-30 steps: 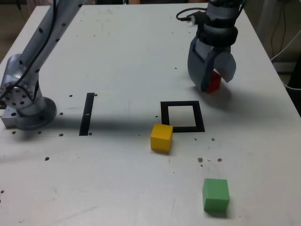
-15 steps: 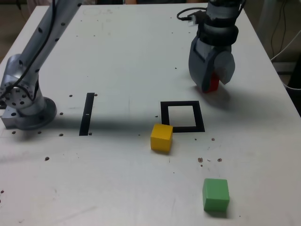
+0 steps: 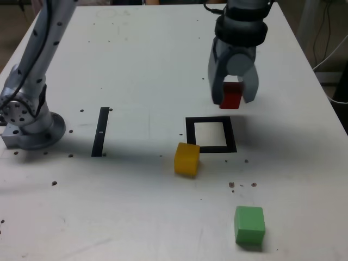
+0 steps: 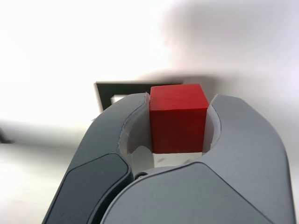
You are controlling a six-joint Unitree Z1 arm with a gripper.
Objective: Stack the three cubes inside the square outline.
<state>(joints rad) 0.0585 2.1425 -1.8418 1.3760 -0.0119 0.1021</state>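
A robot arm's gripper [image 3: 232, 93] grips a red cube [image 3: 231, 95] above a white table [image 3: 147, 196], its jaws parted by just the width of the block and pressed against two opposite sides of it. In the wrist view, the cube sits between the two curved grey fingertips [image 4: 138, 126], its top and one side face plainly visible. In the exterior view, the red cube hangs just beyond the far edge of the square outline [image 3: 211, 150], a black frame around a white centre, with part of that frame also showing behind the cube in the wrist view. A yellow cube [image 3: 187, 159] rests on the table at the outline's near corner on the exterior view's left, largely outside the frame. A green cube [image 3: 249, 224] sits nearer the camera, toward the exterior view's right, well apart from both the outline and the yellow cube. A straight black strip [image 3: 100, 132] lies on the tabletop to the exterior view's left of the outline, between it and the arm's round base [image 3: 38, 130]. Small dark specks dot the white surface, several of them between the outline and the green cube.
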